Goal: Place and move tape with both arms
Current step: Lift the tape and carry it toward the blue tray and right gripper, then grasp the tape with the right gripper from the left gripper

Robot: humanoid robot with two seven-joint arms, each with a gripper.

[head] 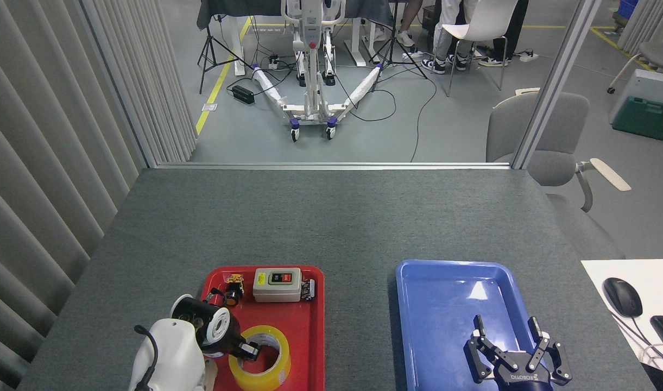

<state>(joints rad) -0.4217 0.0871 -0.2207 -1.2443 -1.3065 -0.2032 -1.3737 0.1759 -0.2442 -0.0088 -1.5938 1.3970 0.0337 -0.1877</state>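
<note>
Left claw gripping tape rim, roll flat, hole upward, right claw apart.

Bright, even overhead light, sharp focus throughout; white glare patch on blue tray, soft shadows on worktop.

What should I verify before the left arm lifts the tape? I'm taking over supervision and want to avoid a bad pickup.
1. Left gripper at the tape, a finger reaching into its core: ok.
2. Firm grip on the roll wall: cannot tell, the fingers are dark and partly hidden.
3. Tape lying flat in the red tray: ok.
4. Grey switch box apart from the roll, toward the tray's far edge: ok.
5. Blue tray free to receive the tape: ok.
6. Right gripper open, over the blue tray's near end: ok.
</note>
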